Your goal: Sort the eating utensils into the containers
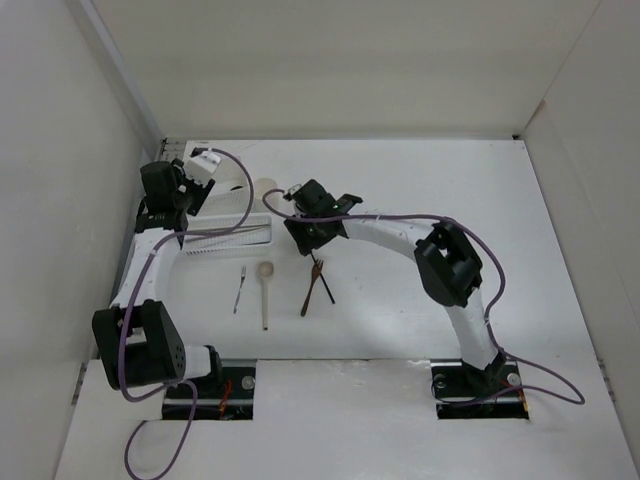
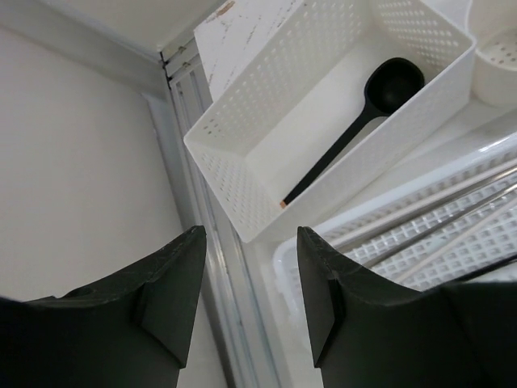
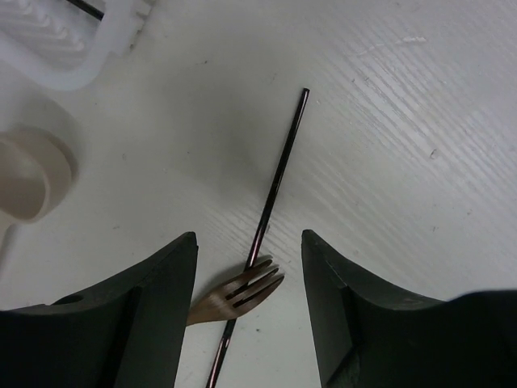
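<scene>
Wooden spoon (image 1: 265,291), metal fork (image 1: 240,288), brown fork (image 1: 312,287) and dark chopstick (image 3: 272,207) lie unsorted on the tabletop (image 1: 400,200), under the spread, empty right pincer (image 3: 249,279). Farther off, chopsticks fill the ribbed tray (image 2: 452,234); the dark spoon (image 2: 359,121) sits boxed (image 2: 234,162) beyond the spread left pincer (image 2: 250,275).

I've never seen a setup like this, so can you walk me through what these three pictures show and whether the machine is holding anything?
Two robot arms are bolted at the near edge of a white table. One picture looks down from above; the other two come from cameras on each wrist.

The left gripper hangs open and empty above a white perforated rectangular box with a black spoon inside, beside a shallow white ribbed tray.

The right gripper is open and empty over a brown wooden fork that lies across a thin dark chopstick.

Also loose on the table: a pale wooden spoon and a small thin metal fork.
</scene>
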Controlling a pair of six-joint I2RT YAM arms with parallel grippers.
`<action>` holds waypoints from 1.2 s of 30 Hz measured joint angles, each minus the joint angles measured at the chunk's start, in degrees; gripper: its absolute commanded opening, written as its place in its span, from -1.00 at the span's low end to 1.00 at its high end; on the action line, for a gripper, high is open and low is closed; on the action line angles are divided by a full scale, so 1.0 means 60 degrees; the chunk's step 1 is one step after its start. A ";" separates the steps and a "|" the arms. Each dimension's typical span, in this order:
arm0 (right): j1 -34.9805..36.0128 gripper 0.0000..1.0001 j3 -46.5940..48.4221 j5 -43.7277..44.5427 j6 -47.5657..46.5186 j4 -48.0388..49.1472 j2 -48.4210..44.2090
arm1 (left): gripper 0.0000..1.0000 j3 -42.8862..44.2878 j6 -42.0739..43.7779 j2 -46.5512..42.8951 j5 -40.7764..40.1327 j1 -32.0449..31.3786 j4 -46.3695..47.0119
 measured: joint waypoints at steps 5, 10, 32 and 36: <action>0.0029 0.17 -0.0178 0.0266 -0.0044 0.0109 0.0062 | -0.08 -0.0004 -0.1188 -0.0284 -0.0149 -0.0004 -0.0178; 0.0025 0.07 -0.0175 0.0506 -0.0080 0.0266 0.0528 | -0.08 -0.0015 -0.2040 -0.0561 -0.0849 -0.0004 0.0025; 0.0138 -1.00 -0.0692 0.1854 0.0080 0.1107 0.0390 | 0.39 -0.0594 0.0969 0.0215 0.1825 -0.0444 0.0302; -0.0160 -1.00 -0.1260 0.1993 0.0084 0.1348 0.0047 | 0.35 -0.0095 0.2120 0.1122 0.2561 -0.0466 -0.0062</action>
